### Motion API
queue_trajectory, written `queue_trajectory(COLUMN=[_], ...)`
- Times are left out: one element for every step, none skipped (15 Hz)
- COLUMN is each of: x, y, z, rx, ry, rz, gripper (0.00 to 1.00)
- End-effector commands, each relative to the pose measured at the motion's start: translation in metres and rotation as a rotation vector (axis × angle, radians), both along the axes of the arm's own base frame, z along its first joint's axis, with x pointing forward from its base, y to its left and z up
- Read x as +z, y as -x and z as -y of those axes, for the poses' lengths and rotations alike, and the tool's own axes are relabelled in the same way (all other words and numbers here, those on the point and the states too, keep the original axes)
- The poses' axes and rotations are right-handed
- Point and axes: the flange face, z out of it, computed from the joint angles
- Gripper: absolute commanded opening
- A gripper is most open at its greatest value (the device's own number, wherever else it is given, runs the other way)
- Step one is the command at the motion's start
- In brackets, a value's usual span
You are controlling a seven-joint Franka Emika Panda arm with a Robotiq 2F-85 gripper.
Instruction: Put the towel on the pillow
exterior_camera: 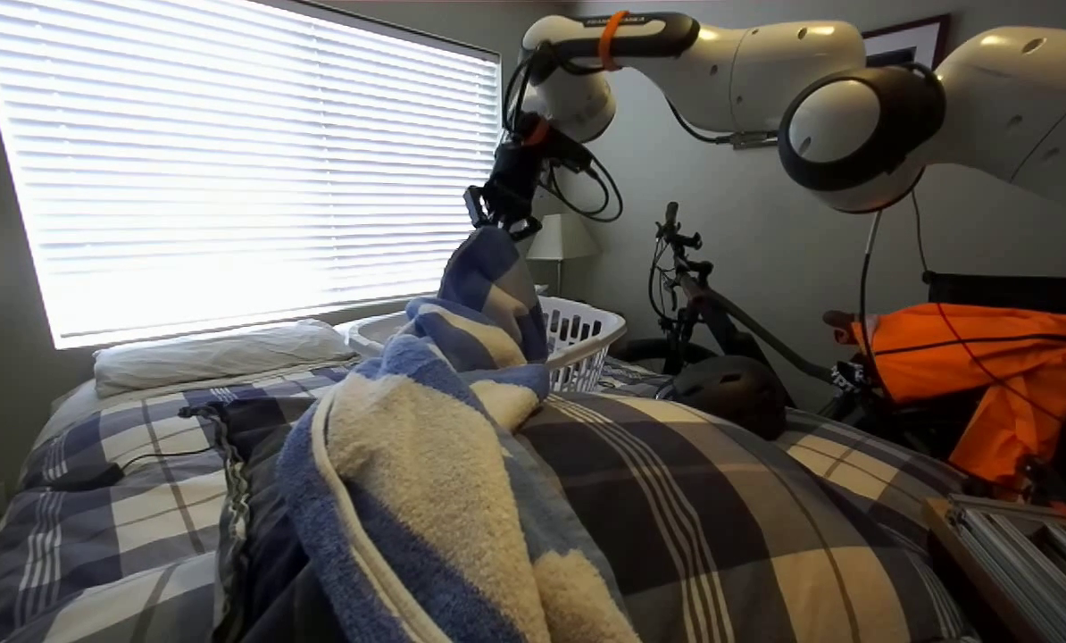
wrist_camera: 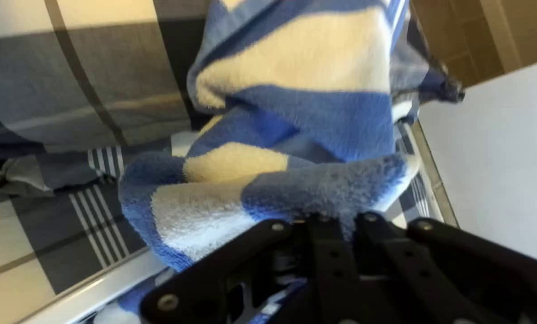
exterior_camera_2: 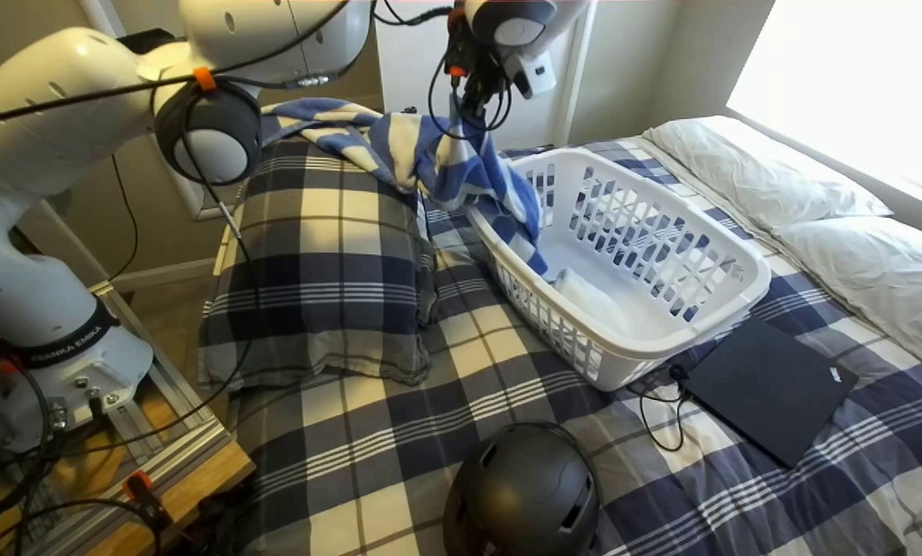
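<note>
Towel [exterior_camera: 426,446] nearest camera in exterior view, draped across plaid pillow [exterior_camera: 720,491], far end raised to gripper [exterior_camera: 500,223], jaws closed on it. Exterior view: black helmet [exterior_camera_2: 523,486] foremost on bed [exterior_camera_2: 399,471]; towel stretches from pillow to gripper, loose corner hanging over white basket [exterior_camera_2: 631,347]. Wrist view: jaws together, towel bunched against them, pillow at upper left.

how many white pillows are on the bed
2, both by the window in an exterior view: a farther white pillow and a nearer white pillow, cut off by the picture's right edge. More may be hidden beyond it.
</note>
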Motion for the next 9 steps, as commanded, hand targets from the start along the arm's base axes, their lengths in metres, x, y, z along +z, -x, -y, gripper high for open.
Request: queue_trajectory(x=[0.033,0.039,0.042,0.045,0.034,0.036,0.037,0.036,0.035], y=[0.018,0.024,0.03,0.038,0.023,0.027,0.03,0.032,0.032], z=[-0.037,-0.044,-0.048,-0.046,-0.045,-0.046,-0.045,-0.043,-0.042], rx=[0.14,0.173,0.2,0.202,0.181,0.192,0.197,0.198,0.198], ry=[-0.12,-0.15,-0.182,-0.216,-0.13,-0.149,-0.159,-0.165,-0.17], rz=[-0.07,-0.097,-0.121,-0.157,-0.105,-0.125,-0.133,-0.135,-0.137], gripper=[0.01,0.01,0.01,0.01,0.05,0.05,0.05,0.05,0.05])
